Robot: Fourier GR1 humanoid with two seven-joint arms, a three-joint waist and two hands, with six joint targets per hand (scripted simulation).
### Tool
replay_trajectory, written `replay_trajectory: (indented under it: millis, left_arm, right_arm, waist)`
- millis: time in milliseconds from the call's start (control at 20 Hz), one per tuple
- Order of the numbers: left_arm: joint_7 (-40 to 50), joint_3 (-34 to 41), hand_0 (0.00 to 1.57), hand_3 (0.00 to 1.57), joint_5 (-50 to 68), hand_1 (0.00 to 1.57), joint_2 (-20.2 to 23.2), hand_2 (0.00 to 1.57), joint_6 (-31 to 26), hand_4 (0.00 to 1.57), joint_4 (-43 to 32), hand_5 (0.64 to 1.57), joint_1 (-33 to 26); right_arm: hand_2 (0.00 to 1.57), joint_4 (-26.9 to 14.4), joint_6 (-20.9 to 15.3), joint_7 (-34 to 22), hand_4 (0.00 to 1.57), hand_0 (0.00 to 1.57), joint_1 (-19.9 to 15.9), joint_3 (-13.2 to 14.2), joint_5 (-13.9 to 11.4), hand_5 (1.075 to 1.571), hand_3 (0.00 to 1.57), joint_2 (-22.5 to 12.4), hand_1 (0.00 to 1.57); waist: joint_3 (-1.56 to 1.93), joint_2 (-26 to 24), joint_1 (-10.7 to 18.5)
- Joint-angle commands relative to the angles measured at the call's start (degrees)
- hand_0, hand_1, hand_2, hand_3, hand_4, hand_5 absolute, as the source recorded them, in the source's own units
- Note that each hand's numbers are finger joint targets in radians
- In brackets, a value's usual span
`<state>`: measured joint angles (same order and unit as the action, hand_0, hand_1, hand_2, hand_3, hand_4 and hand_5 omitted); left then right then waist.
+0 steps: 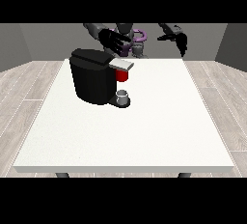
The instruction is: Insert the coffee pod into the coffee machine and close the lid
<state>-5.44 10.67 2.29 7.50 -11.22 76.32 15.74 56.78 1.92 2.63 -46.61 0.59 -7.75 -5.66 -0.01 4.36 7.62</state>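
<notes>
Now you have the grey cup standing on the base of the coffee machine (94, 76), and both hands, at the view's left (114, 41) and right (179, 39), hover spread and hold nothing, so a hasty reach may knock it over.

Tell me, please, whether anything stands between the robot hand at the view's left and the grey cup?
Nothing separate; the grey cup sits at the coffee machine's base, with the robot hand raised behind the machine.
</notes>
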Motion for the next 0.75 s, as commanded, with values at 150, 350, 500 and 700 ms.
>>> replay_trajectory:
  millis: [150, 350, 500, 700]
  left_arm:
    - [-0.7, -2.7, 0.0, 0.0, -1.3, 0.0, -1.8, 0.0, 1.4, 0.0, 2.4, 1.571, -1.2]
    - [-5.5, -0.5, 0.0, 0.0, -2.0, 0.0, -0.9, 0.0, 2.0, 0.2, -2.0, 1.571, -5.4]
    - [-6.6, -0.5, 0.0, 0.0, -0.4, 0.0, -1.6, 0.0, 0.5, 0.14, -2.6, 1.571, -7.0]
    - [-2.3, -1.1, 0.0, 0.0, -0.8, 0.0, -2.6, 0.0, 2.7, 0.19, -2.2, 1.571, -6.7]
  right_arm:
    - [0.0, -0.4, 2.7, 4.1, 0.03, 0.0, 0.2, 1.3, 1.3, 1.571, 0.0, -0.1, 0.0]
    - [0.0, 5.2, 5.0, 4.9, 0.26, 0.0, 8.2, -4.9, 3.4, 1.571, 0.0, 5.5, 0.0]
    - [0.0, 8.1, 2.3, 7.8, 0.27, 0.0, 15.1, -7.7, 8.6, 1.571, 0.0, 5.6, 0.0]
    - [0.0, 10.7, -0.6, 5.8, 0.16, 0.0, 23.8, -10.7, 12.8, 1.571, 0.0, 5.6, 0.0]
  waist:
    - [0.02, -1.1, 0.1]
    - [0.01, -6.5, -4.6]
    - [0.02, -8.5, -4.6]
    - [0.03, -13.5, -7.9]
